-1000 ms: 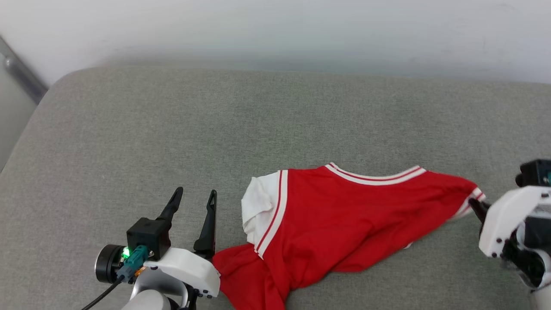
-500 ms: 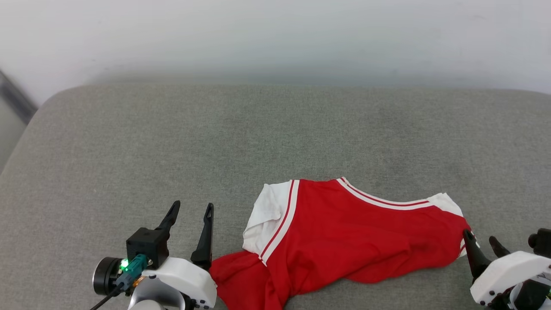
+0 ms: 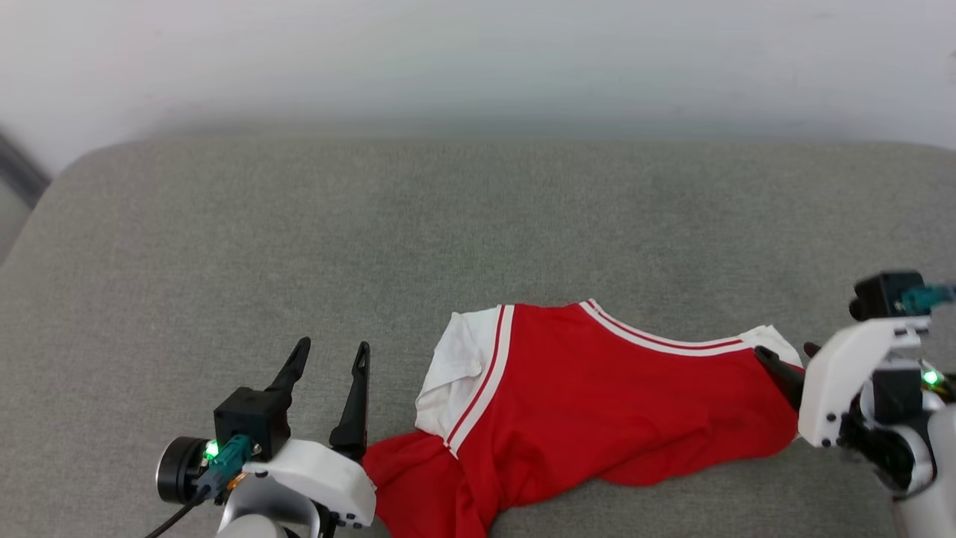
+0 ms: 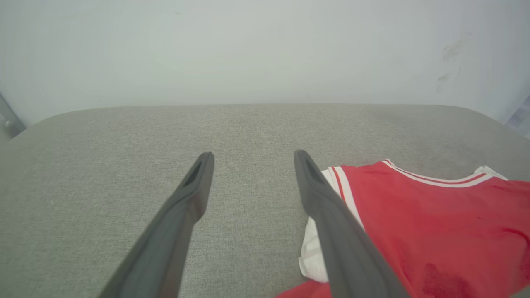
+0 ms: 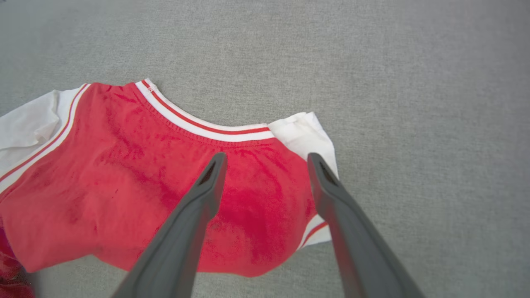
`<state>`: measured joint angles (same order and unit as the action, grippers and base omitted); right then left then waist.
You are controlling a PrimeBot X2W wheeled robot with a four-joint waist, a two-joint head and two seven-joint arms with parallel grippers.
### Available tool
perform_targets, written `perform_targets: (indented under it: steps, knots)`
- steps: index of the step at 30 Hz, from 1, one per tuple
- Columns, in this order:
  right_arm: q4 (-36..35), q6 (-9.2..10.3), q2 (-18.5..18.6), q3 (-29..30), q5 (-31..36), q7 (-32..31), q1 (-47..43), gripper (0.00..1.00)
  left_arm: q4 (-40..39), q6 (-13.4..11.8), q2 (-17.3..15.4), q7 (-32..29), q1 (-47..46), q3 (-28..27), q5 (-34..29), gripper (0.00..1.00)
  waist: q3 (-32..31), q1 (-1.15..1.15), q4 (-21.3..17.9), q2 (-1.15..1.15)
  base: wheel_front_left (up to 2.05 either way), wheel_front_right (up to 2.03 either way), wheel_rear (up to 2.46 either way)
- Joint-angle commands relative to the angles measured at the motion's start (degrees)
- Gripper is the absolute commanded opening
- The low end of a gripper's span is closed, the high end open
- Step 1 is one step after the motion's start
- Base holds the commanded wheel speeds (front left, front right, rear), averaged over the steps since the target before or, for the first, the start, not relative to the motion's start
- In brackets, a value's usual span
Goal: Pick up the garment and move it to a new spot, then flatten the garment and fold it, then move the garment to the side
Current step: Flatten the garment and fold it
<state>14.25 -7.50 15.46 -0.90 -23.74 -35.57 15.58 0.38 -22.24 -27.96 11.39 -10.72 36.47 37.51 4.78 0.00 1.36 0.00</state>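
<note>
**Layout.** The grey padded surface [image 3: 299, 224] spans the head view. The garment [image 3: 597, 403] lies on it, from 6 o'clock toward 3 o'clock of that view, near the robot's edge.

**Orientation.** The collar [image 3: 657, 340] faces 12 o'clock, away from the robot. As it lies, the long axis runs shoulder to shoulder, roughly from 9 o'clock to 3 o'clock. One white sleeve [image 3: 455, 359] is folded over at the 9 o'clock end and the other sleeve [image 5: 302, 132] is at the 3 o'clock end. The lower body is not spread. It is bunched and trails toward 7 o'clock, out of the head view's bottom edge.

**Pincers.** The left pincer [image 3: 333, 346] stands at 9 o'clock of the garment, just beside the bunched red cloth. Its fingers are apart and empty, pointing to 12 o'clock. The right pincer [image 5: 266, 159] is over the shoulder at the 3 o'clock end. Its fingers are also apart and grip nothing. Its tips are above the cloth, not touching it.

**Step in hand (judgement).** The garment is down but creased, so flattening is the current step; folding has not begun.

**Next move (judgement).** Close the right pincer on the shoulder or sleeve edge beneath it. Bring the left pincer onto the near sleeve or the bunched hem. Draw the two holds apart to take out the slack.
</note>
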Motion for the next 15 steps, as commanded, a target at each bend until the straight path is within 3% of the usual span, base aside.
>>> perform_targets:
  steps: [1, 6, 15]
  knots:
    - [0.4, 0.02, 0.4, -0.5, 0.1, -1.3, 1.6, 1.00, -0.2, 0.0, -0.1, -0.1, -0.7, 0.0, -0.2, 1.00, 1.6, 0.00, 0.7, 0.00, 0.00, 0.00, 0.00]
    - [3.8, 0.02, 2.1, -5.7, 0.7, -10.2, 9.5, 1.00, -0.3, 1.0, 0.5, 0.2, -3.5, 0.2, -0.9, 1.00, 5.9, 0.00, 2.3, 0.00, 0.00, 0.00, 0.00]
    - [14.2, 0.02, 2.2, -15.5, -2.7, -15.4, 17.1, 1.00, 1.4, 2.4, 2.2, 1.1, -6.6, 0.8, -1.5, 1.00, 10.0, 0.00, 4.5, 0.00, 0.00, 0.00, 0.00]
